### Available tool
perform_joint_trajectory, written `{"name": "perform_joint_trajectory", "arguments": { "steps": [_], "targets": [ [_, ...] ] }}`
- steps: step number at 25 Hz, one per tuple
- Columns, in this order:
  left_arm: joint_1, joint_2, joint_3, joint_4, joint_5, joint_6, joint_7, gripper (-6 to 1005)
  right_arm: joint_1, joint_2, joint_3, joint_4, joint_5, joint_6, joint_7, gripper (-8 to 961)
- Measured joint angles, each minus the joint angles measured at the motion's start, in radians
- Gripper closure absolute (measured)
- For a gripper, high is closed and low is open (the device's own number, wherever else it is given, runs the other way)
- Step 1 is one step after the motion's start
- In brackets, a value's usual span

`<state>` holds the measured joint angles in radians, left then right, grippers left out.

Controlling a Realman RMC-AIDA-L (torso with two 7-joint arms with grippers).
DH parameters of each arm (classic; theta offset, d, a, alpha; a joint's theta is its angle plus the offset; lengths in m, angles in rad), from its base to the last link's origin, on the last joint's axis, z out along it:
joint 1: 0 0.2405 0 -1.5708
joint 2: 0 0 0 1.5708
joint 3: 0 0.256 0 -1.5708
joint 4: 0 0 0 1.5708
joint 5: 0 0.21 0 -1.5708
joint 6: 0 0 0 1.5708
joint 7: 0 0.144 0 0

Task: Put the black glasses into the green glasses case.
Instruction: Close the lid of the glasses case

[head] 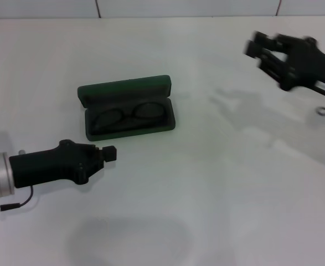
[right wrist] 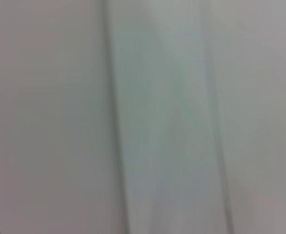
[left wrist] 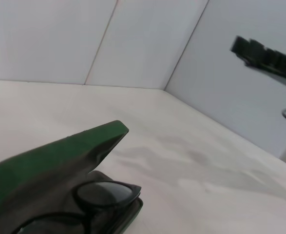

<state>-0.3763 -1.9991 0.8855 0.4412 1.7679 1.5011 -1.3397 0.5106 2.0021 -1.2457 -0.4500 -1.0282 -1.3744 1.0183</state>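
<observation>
The green glasses case [head: 126, 87] lies open on the white table, left of centre, with its lid tipped back. The black glasses [head: 130, 115] lie inside it on the dark lining. The left wrist view shows the case lid [left wrist: 50, 161] and both lenses of the glasses [left wrist: 104, 192] close up. My left gripper [head: 110, 153] is low over the table just in front of the case's front left, shut and empty. My right gripper [head: 257, 49] is raised at the far right, well away from the case, nearly shut and empty; it also shows in the left wrist view [left wrist: 242, 48].
The white table [head: 217, 183] stretches around the case, with a white wall [head: 184, 6] at the back. The right wrist view shows only a blurred pale surface.
</observation>
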Motion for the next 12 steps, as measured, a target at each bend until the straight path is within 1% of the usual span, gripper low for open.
{"name": "perform_joint_trajectory", "arguments": {
  "steps": [2, 4, 8, 12],
  "targets": [
    [-0.011, -0.003, 0.001, -0.003, 0.002, -0.006, 0.0, 932, -0.023, -0.016, 0.029, 0.059, 0.0, -0.029, -0.006, 762],
    [-0.025, -0.011, 0.001, -0.004, 0.012, -0.023, -0.001, 931, -0.057, -0.024, 0.032, 0.08, 0.0, -0.04, -0.017, 731],
    [-0.044, -0.03, 0.001, -0.004, 0.046, -0.086, -0.001, 930, -0.12, -0.034, 0.029, 0.083, -0.051, -0.079, -0.052, 669],
    [-0.05, -0.041, -0.005, -0.004, 0.049, -0.138, -0.001, 929, -0.142, -0.04, 0.033, 0.084, -0.128, -0.112, -0.076, 607]
  ]
}}
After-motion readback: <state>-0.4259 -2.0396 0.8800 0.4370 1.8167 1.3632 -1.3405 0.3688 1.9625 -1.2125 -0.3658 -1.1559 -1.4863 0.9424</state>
